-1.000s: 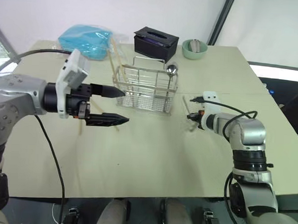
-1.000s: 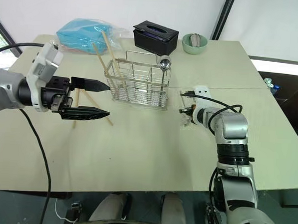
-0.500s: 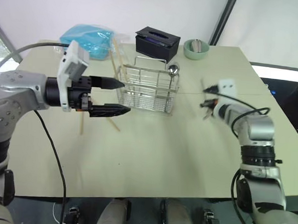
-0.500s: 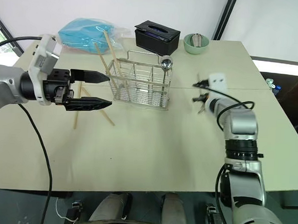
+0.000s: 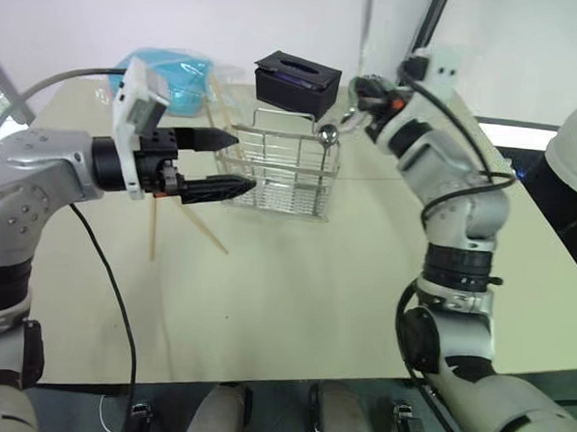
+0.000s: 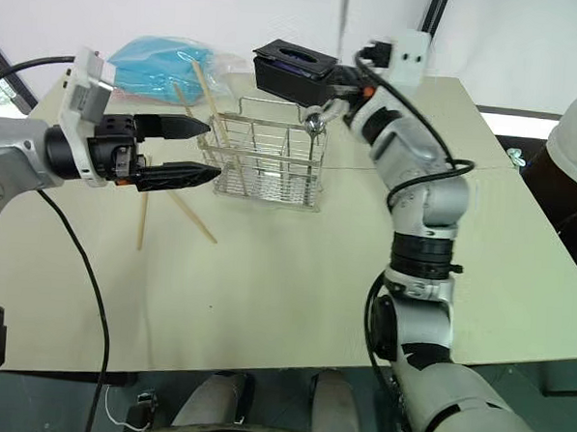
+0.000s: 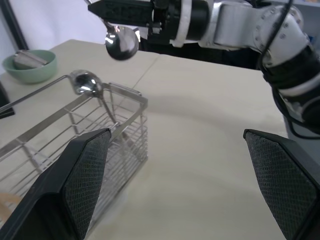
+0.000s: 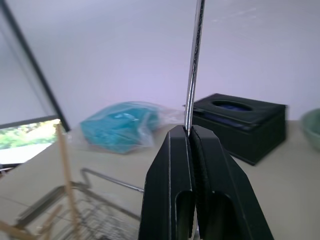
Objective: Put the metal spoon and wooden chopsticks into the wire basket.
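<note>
Right gripper [image 8: 190,131] pinched tight on metal spoon [image 7: 121,44]: handle rising past the fingertips, bowl hanging below, above the near end of the wire basket [image 5: 281,172]. A second spoon [image 7: 85,82] stands inside it. Left gripper [image 5: 235,161] spread wide, empty, beside basket's other end. Wooden chopsticks [image 6: 192,215]: some on table below left gripper, some leaning in basket.

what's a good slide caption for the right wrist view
The right tool, shut on the thin handle of a metal spoon, holds it upright above the wire basket, with the black tissue box behind.
</note>
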Controlling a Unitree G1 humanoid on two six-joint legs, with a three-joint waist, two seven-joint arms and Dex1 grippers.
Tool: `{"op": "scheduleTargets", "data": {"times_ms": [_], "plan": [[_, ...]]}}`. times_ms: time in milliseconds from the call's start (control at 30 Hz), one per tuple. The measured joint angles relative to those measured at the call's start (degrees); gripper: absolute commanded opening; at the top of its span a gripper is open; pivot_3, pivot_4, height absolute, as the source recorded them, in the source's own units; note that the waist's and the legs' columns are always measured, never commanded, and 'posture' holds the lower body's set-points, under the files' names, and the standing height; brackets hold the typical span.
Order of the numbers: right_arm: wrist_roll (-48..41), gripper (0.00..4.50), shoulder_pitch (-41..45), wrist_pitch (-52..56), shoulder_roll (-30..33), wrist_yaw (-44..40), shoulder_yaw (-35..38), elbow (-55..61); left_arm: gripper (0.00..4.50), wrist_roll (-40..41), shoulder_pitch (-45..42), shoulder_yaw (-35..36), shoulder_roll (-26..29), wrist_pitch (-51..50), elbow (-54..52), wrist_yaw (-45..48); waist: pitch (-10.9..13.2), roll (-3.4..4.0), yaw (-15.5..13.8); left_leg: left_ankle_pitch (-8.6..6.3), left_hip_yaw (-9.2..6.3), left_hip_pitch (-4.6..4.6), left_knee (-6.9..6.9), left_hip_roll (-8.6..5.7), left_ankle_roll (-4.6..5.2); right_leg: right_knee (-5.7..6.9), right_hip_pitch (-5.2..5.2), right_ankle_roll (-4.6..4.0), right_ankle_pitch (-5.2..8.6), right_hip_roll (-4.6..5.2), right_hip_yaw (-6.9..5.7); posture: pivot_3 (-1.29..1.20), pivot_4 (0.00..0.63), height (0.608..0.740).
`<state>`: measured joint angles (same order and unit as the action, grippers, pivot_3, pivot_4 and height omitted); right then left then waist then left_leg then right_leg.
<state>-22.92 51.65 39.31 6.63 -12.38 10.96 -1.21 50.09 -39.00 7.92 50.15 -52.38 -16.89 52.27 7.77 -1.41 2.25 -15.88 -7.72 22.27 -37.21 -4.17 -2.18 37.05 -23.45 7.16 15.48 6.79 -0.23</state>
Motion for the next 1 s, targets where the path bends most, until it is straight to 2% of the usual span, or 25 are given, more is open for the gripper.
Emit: {"op": "scheduleTargets", "data": {"times_ms": [167, 433, 533, 633, 867, 1000], "plan": [[3.93, 0.05, -2.12, -9.63, -2.31, -1.19, -5.83, -3.11, 4.50, 0.10, -0.04, 0.34, -0.09, -0.02, -0.15, -0.66, 0.01, 0.01, 0.01, 0.00, -0.04, -0.01, 0.00, -0.01, -0.01, 0.04, -0.06, 0.00, 0.00, -0.02, -0.01, 0.00, 0.150, 0.657], [11.00, 0.05, -5.04, -27.23, -2.69, -3.64, -10.49, -11.39, 4.50, 1.51, 0.09, 2.85, -0.04, -1.28, -1.47, -3.37, -0.03, -0.05, 0.28, 0.05, -0.04, -0.02, 0.03, 0.01, -0.09, 0.05, -0.07, 0.00, 0.00, -0.05, 0.00, 0.00, 0.150, 0.657], [11.68, 0.05, -5.61, -30.30, -2.69, -4.36, -10.71, -12.83, 4.50, 1.82, 0.09, 3.61, 0.16, -1.83, -1.69, -4.07, -0.03, -0.05, 0.27, 0.07, -0.04, -0.02, 0.02, 0.01, -0.12, 0.05, -0.05, 0.00, 0.00, -0.06, 0.00, 0.00, 0.150, 0.657], [12.10, 0.93, -6.45, -31.62, -2.68, -5.13, -11.03, -13.18, 4.50, 1.82, 0.09, 3.80, 0.40, -2.18, -1.69, -4.53, -0.02, -0.05, 0.27, 0.08, -0.05, -0.03, 0.01, 0.01, -0.14, 0.05, -0.04, 0.00, 0.00, -0.06, 0.00, 0.00, 0.150, 0.657], [12.91, 4.43, -7.21, -32.08, -2.81, -4.21, -11.23, -13.15, 4.50, 1.72, -0.14, 3.78, 0.38, -2.22, -1.50, -4.65, -0.02, -0.04, 0.24, 0.09, -0.07, -0.04, 0.01, 0.01, -0.16, 0.05, -0.05, 0.00, 0.00, -0.07, 0.00, 0.00, 0.150, 0.657], [12.79, 4.43, -8.87, -30.58, -2.19, -3.48, -10.88, -11.01, 4.50, 1.38, -0.83, 3.70, 0.31, -1.93, -0.57, -4.51, -0.02, -0.04, 0.18, 0.09, -0.09, -0.04, 0.01, 0.00, -0.16, 0.05, -0.05, 0.00, 0.00, -0.06, 0.00, 0.00, 0.150, 0.657]]}}
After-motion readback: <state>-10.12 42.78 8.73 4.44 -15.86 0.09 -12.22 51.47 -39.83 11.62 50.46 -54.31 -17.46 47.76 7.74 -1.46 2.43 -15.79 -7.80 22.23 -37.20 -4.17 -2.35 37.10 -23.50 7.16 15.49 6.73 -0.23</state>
